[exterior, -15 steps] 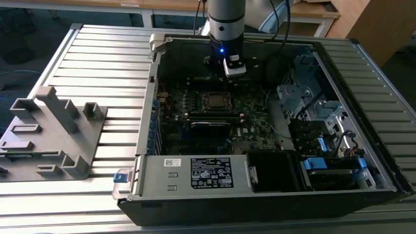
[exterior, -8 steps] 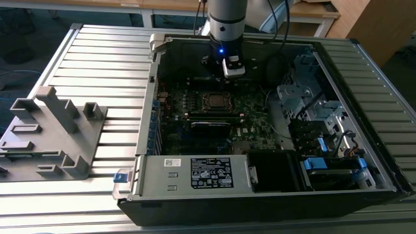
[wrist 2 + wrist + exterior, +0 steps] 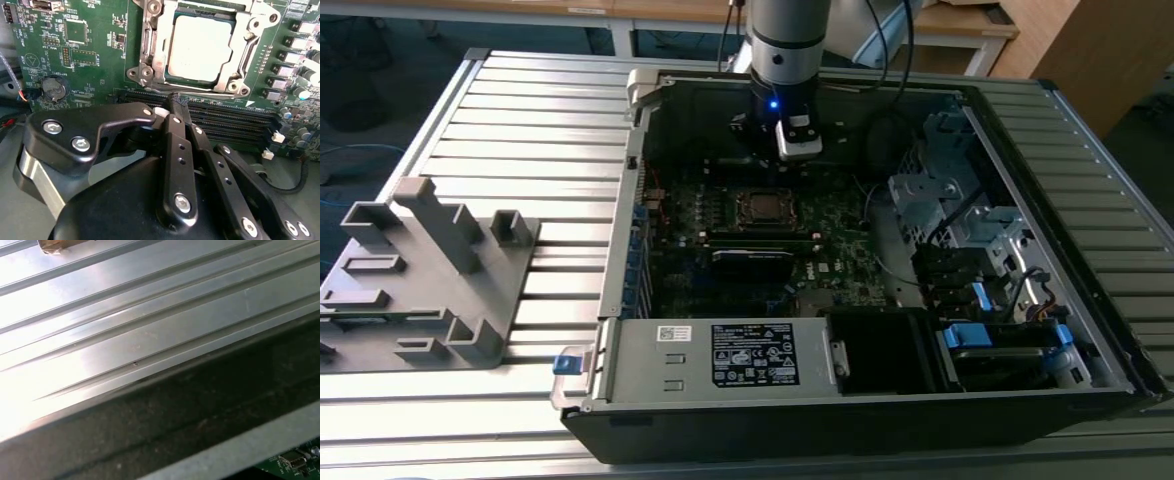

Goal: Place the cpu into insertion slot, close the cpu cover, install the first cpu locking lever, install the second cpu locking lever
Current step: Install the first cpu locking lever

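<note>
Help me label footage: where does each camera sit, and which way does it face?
Exterior view: above the open black computer case, looking down; grey arm shows.
Second wrist view: behind the black gripper, facing the silver-grey square cpu.
First wrist view: facing the ribbed silver table.
Shared: exterior and second wrist views see the cpu.

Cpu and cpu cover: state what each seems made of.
The cpu looks like metal, with a dull matte silver-grey top and a soft, even sheen. The cpu cover seems stamped steel, a brighter bare silver, with glints along its bent edges.
</note>
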`<state>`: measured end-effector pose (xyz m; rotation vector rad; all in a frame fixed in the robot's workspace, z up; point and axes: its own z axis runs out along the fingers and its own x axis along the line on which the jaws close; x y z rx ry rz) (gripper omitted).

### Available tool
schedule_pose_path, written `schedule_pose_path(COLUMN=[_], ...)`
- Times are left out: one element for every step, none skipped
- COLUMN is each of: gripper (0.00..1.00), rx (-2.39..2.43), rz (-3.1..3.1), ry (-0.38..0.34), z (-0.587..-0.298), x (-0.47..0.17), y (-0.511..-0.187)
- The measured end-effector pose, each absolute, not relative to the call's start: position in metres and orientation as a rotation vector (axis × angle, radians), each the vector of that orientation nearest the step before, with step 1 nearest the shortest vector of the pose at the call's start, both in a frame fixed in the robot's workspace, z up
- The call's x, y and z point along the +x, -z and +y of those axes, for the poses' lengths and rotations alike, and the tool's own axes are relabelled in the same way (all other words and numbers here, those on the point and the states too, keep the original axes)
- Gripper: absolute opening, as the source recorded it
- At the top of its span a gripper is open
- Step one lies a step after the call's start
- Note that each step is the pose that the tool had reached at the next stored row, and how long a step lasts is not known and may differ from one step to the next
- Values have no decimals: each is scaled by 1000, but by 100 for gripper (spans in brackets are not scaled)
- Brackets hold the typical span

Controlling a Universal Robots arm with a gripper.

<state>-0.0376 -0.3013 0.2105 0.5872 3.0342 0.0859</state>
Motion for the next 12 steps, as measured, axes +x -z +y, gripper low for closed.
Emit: schedule_pose_path(gripper=[11,11,11,11,11,11,11,11,11,11,11,11], rx=[575,555,536,516,500,484,471,461,453,447,443,439], rz=[3037,3041,3045,3048,3051,3054,3056,3058,3059,3060,3061,3062], ry=[-86,-87,-87,-88,-88,-89,-89,-89,-88,-88,-88,-88], z=[-301,-301,-301,-302,-302,-302,-302,-302,-303,-304,-305,-305], x=[-38,-38,-38,-38,-38,-38,-38,-38,-38,-38,-38,-38], y=[-210,-210,-210,-210,-209,-209,-209,-209,-209,-209,-209,-209])
